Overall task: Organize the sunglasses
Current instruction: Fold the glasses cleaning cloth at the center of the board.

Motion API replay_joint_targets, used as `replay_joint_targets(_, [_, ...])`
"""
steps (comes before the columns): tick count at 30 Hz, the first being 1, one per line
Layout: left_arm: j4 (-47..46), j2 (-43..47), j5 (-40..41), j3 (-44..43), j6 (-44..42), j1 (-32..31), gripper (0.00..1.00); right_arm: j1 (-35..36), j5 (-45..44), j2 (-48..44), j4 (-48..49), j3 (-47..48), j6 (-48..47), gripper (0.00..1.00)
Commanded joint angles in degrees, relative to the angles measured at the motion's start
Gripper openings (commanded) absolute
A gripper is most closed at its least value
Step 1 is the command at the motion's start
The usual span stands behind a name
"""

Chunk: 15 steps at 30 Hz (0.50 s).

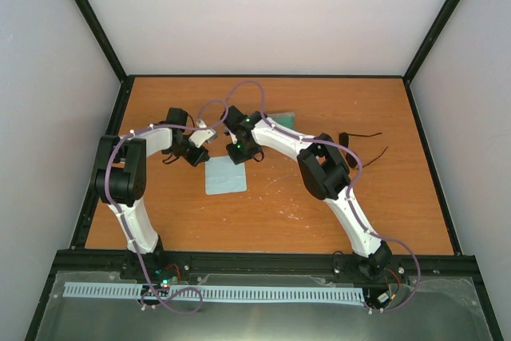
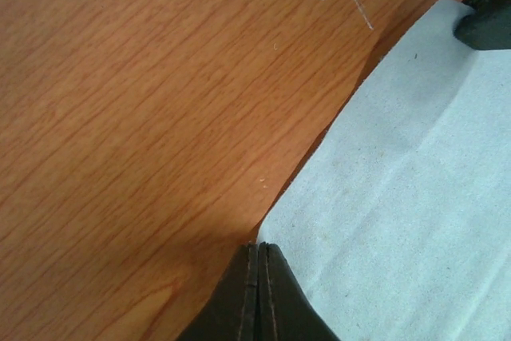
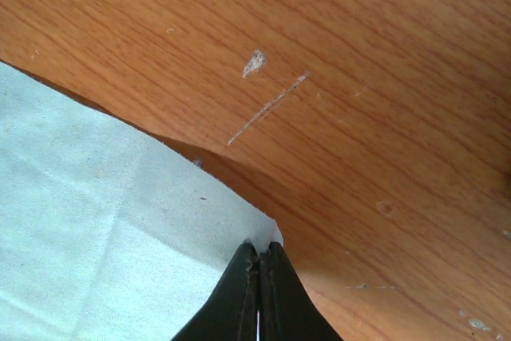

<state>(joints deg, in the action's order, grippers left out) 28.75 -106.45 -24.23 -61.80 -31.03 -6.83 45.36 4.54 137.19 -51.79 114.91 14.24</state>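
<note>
At the centre of the top view, we have both claws down on the upper edge of the pale blue cloth [image 1: 226, 176]. Our left claw [image 2: 258, 249] is pinched fully together on one corner. Our right claw [image 3: 259, 247] is closed the same way on the other, with only a sliver of fabric between its tips. The sunglasses [image 1: 352, 143] lie well apart from the cloth, at the right of the surface [image 1: 271, 221], just beside our right arm [image 1: 323, 169], with thin temple arms trailing towards the right edge.

We judge both grips shallow, so an uneven pull could slip a corner free and drop the cloth crumpled. The claws sit close together, and moving them inward risks a knock. Swinging the right arm outward could sweep the sunglasses aside.
</note>
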Motion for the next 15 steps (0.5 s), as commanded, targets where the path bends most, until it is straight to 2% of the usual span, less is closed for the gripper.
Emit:
replay_joint_targets(1, [2.5,-0.9,0.2,1.0,-0.3,-0.5,0.0,0.0,-0.9,-1.5,0.1,-1.1,0.6,0.03])
replay_joint_targets(15, [5.2,2.6,-1.1,-5.2,1.9,-0.5,0.0,0.0,-3.1,-4.5,2.0,-3.2,0.6,0.03])
